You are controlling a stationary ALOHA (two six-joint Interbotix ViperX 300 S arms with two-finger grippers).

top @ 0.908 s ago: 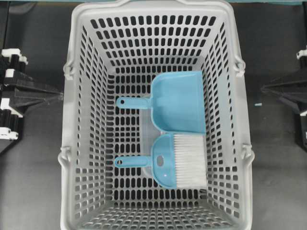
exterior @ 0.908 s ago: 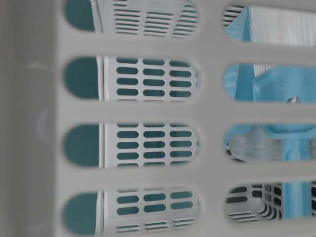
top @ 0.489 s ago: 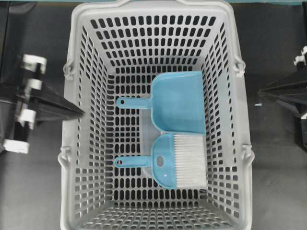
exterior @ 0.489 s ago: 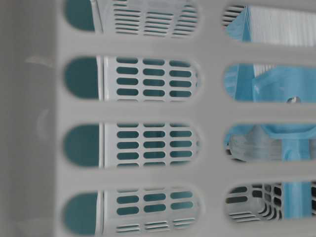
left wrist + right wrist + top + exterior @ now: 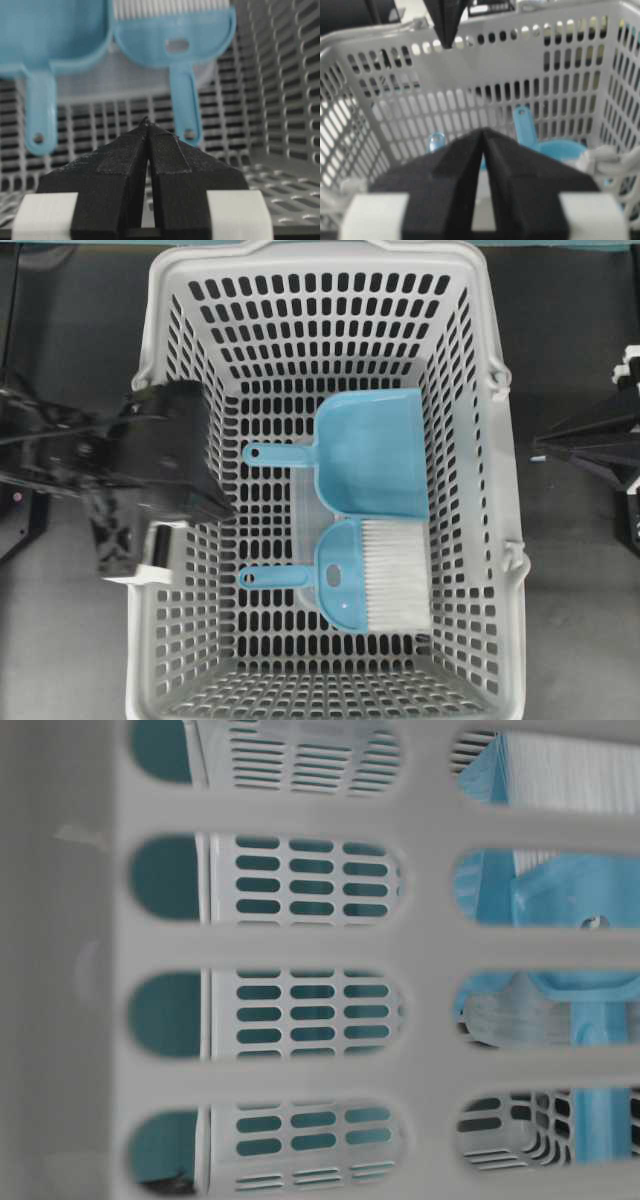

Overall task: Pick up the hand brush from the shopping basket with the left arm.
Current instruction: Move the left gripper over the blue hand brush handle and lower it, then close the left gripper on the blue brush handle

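Light-blue plastic hand brush (image 5: 345,585) is lying in the grey slotted shopping basket (image 5: 160,660), thin handle pointing toward the nearer left gripper (image 5: 146,122), fingers pressed together.

We take this for a robot test bench in a lab: a plain dark tabletop (image 5: 70,640), a teal backdrop behind it, and black robot arms at either side of a lone grey shopping basket (image 5: 160,660) staged with cleaning props, nothing homely around.
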